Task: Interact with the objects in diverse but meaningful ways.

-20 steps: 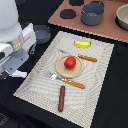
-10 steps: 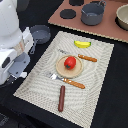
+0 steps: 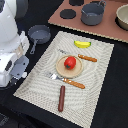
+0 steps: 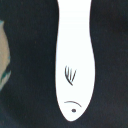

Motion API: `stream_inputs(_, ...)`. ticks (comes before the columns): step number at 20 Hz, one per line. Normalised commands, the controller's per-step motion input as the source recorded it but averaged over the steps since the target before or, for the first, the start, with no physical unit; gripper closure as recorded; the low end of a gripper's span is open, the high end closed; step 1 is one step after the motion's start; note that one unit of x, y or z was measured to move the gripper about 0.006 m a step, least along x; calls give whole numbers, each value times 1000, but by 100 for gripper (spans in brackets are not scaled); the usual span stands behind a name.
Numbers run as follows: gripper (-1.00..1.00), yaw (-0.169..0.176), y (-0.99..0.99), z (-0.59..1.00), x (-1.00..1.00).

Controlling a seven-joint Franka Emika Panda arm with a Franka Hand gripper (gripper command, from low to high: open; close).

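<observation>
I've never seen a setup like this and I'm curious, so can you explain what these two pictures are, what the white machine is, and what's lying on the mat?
The white machine at the exterior view's left is a robot arm. The wide picture comes from a camera standing off the arm, looking down at the table. The close-up comes from a camera on the arm's wrist.

On the striped mat sits a round wooden plate with a red tomato on it. Around the plate lie a yellow banana, a brown sausage stick, and a fork and knife with orange handles. Off the mat, near the arm, is a small grey frying pan. Farther back a brown board carries a grey pot.

The wrist picture shows a white fish-shaped piece on a dark surface. The gripper itself is visible at the left of the wide picture, but I can't say whether anything is held.
</observation>
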Motion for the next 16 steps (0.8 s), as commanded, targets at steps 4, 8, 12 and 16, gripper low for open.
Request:
stream_inputs(4, -100, 66, 0, -309, -388)
stream_inputs(8, -100, 57, 0, -157, -276)
stream_inputs(12, 100, 43, 0, 0, -30)
stream_inputs(16, 100, 39, -14, -14, -81)
